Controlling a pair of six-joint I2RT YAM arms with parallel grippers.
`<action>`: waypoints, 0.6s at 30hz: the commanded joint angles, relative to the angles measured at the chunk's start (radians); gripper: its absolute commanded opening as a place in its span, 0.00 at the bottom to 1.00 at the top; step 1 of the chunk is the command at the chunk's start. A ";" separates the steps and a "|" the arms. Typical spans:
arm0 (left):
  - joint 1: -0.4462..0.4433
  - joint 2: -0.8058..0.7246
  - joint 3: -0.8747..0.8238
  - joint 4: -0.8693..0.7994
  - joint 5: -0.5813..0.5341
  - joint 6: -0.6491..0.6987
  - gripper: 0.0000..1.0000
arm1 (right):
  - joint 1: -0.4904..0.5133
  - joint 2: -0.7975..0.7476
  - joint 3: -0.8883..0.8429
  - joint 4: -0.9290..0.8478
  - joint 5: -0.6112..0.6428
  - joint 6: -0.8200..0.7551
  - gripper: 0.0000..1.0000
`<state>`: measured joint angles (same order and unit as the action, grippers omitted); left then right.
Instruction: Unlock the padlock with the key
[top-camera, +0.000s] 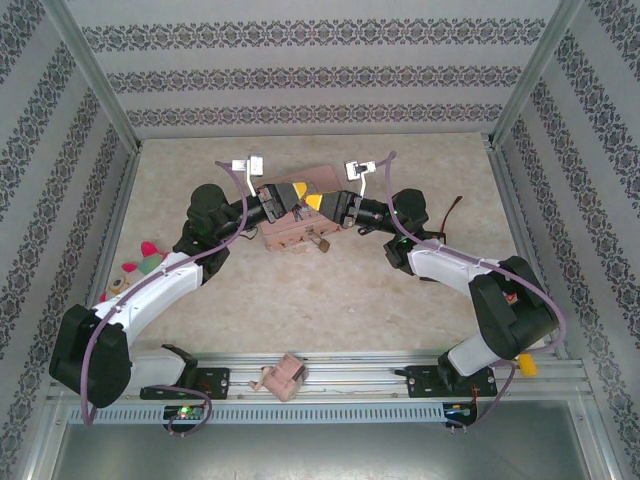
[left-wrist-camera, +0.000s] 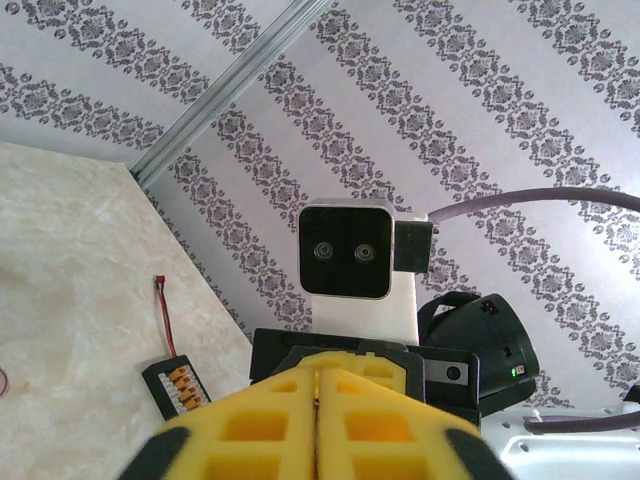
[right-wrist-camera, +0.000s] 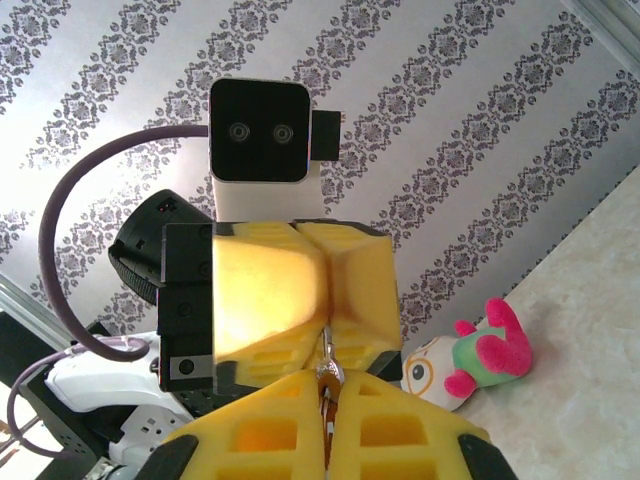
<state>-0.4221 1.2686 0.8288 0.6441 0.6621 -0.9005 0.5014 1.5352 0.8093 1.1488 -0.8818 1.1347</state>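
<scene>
- Marbled table (top-camera: 400, 290), patterned walls behind.
- Right gripper (right-wrist-camera: 325, 440): pressed together, pinching the key (right-wrist-camera: 327, 372).
- Left gripper (right-wrist-camera: 322, 300): tip-to-tip opposite, fingers nearly together, hold unclear.
- Padlock (top-camera: 322, 243): at the tin's (top-camera: 285, 236) front side, below the right gripper, nearer that arm.

Marbled table (top-camera: 400, 300) enclosed by walls (top-camera: 300, 60) with patterned stripes. 1 plush toy (right-wrist-camera: 480, 355) lies near the left wall; 1 pink tin (top-camera: 283, 238) stands mid-table; 1 small pink box (top-camera: 285, 375) rests on the near rail (top-camera: 380, 372); 1 connector block (left-wrist-camera: 178, 388) with a red wire lies on the table.
</scene>
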 joint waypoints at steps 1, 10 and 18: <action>0.018 -0.011 -0.014 0.033 -0.042 -0.015 0.50 | -0.006 0.006 0.000 0.039 0.007 0.003 0.00; 0.016 -0.128 -0.048 -0.114 -0.230 0.064 0.99 | -0.079 -0.050 -0.114 -0.071 0.059 0.035 0.00; -0.097 -0.229 -0.069 -0.388 -0.578 0.183 0.99 | -0.153 -0.263 -0.199 -0.509 0.114 -0.139 0.00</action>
<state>-0.4606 1.0637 0.7654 0.4107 0.2668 -0.8005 0.3614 1.3651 0.6182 0.8425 -0.8028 1.1099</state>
